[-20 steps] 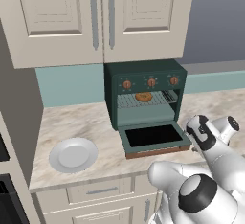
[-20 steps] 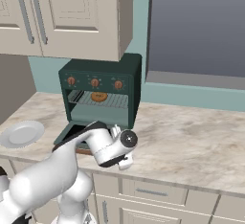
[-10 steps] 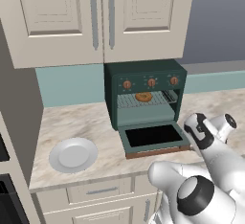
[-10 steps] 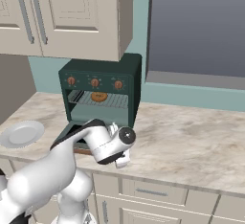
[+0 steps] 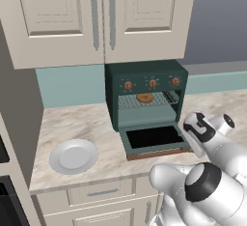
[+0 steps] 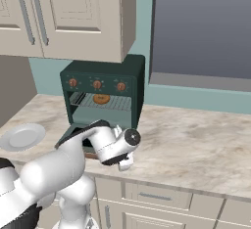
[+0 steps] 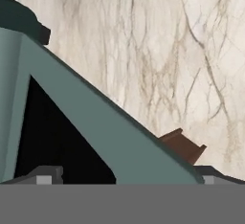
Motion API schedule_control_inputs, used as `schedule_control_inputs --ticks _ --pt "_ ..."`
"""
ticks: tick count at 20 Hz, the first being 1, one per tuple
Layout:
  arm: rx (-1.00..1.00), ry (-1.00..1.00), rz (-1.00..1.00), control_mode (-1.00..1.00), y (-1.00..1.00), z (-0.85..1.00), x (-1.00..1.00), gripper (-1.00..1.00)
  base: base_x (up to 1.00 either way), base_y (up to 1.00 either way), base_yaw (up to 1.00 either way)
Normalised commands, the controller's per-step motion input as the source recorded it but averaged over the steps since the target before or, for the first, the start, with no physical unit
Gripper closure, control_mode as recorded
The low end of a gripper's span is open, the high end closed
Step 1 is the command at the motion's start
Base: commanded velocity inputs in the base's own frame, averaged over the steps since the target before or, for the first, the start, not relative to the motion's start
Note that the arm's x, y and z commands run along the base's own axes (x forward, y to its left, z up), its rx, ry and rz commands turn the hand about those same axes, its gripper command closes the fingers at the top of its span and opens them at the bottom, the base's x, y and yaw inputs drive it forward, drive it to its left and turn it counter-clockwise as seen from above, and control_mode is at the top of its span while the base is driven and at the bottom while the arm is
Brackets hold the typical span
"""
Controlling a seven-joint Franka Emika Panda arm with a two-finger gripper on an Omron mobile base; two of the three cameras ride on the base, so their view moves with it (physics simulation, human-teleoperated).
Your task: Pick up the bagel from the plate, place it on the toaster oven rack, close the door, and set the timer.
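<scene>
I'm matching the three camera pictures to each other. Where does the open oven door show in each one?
Left base view: the door lies flat, centre-right.
Right base view: lower left, partly behind the arm.
Hand view: its green frame crosses the left half.
Shared landmark: the copper-brown handle.

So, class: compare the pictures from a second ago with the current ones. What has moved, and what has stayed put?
The gripper, open and empty, has moved slightly up and nearer the front right corner of the lowered door, beside its copper handle. Nothing was taken hold of or let go. The bagel stays on the toaster oven rack, the door stays down, and the plate has not moved.
</scene>
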Motion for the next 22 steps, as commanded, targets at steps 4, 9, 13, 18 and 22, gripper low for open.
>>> schedule_control_inputs --ticks 4,9,13,18,22 --pt "0.02 -0.19 -0.04 -1.00 0.21 0.04 0.47 -1.00 0.00 0.00 0.00" --pt "0.02 -0.26 -0.07 -1.00 0.22 0.26 0.50 -1.00 0.00 0.00 0.00" --pt "0.00 -0.35 -0.10 -1.00 0.27 0.43 0.50 -1.00 0.00 0.00 0.00" --pt "0.00 -0.37 -0.12 -1.00 0.37 0.29 0.50 -1.00 0.00 0.00 0.00" --pt "0.00 -0.30 -0.17 -1.00 0.48 0.00 0.52 -1.00 0.00 0.00 0.00"
